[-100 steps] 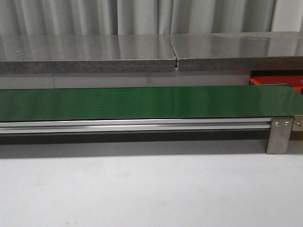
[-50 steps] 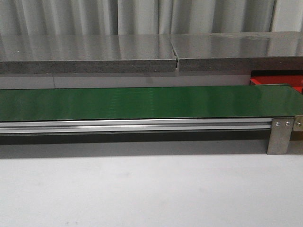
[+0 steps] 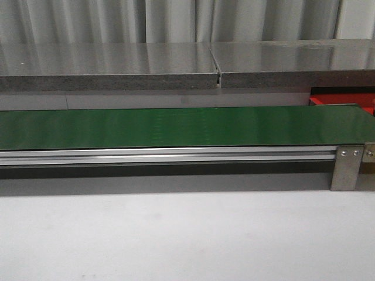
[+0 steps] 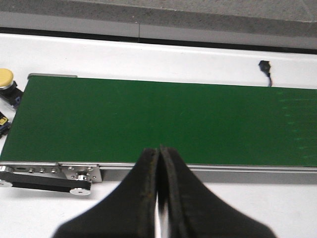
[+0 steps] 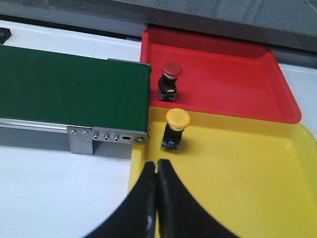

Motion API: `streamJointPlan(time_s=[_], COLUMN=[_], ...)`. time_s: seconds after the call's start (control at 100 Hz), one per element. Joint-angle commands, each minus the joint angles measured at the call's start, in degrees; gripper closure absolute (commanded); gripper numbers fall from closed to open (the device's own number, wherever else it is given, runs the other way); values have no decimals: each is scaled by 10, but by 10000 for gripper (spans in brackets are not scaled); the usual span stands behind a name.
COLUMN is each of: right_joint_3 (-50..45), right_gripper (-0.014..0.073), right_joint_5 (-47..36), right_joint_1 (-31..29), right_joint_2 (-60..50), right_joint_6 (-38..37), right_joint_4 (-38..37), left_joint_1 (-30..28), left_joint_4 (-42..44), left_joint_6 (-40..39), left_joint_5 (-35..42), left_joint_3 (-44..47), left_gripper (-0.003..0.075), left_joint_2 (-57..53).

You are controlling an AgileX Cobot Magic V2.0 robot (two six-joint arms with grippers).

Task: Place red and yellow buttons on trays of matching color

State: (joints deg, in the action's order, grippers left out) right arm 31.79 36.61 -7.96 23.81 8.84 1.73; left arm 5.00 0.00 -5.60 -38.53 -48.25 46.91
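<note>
White table (image 3: 187,240) is lying before the green belt (image 3: 176,127). Left fingers (image 4: 148,173) are pressing together above it. Right fingers (image 5: 148,183) are pressing together; red button (image 5: 170,75) is sitting in red tray (image 5: 233,84), yellow button (image 5: 175,124) in yellow tray (image 5: 247,178).

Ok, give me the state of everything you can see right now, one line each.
Left tool: shut, holding nothing.
Right tool: shut, holding nothing.
Red button: upright in the red tray.
Yellow button: upright in the yellow tray.
Second yellow button: beside the belt's end, off any tray in view.
Green belt: bare.
</note>
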Motion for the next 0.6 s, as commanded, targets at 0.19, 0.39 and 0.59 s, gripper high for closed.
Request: streamJointPlan(time_s=[0.19, 0.39, 0.59], right_joint_3=[14, 14, 14], right_gripper=[661, 661, 661], right_joint_5=[-35, -35, -35], right_joint_1=[0, 0, 0], right_joint_2=[2, 2, 2], right_joint_6=[5, 5, 5], right_joint_4=[-1, -1, -1], left_joint_1=[-91, -206, -305], left_joint_4=[0, -38, -46], left_joint_6=[-23, -29, -29], left_joint_5=[34, 26, -51], left_joint_3=[-89, -122, -166], left_gripper=[327, 250, 271], left_joint_2=[97, 155, 230])
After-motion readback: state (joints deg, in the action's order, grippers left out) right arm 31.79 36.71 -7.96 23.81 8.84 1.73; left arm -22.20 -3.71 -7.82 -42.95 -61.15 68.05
